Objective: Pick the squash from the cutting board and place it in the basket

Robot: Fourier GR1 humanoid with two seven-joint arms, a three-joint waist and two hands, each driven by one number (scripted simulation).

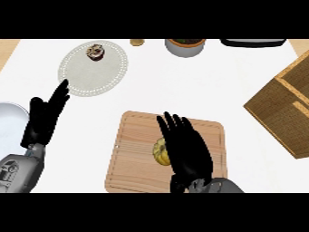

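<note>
Head view: the squash (pixel 159 152) on the board (pixel 133 149) is half hidden by the straight-fingered right hand (pixel 187 149); the left hand (pixel 44 115) is rested, fingers straight; the basket (pixel 292 102) is cut off

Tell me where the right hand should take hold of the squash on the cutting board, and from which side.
Across its rounded body, from above. The squash lies low and flat on the cutting board, so only its top and sides look open to a hold. The right hand is over it with straight fingers, covering its right part; curling fingers and thumb round opposite sides seems best. The basket is to the right.
</note>
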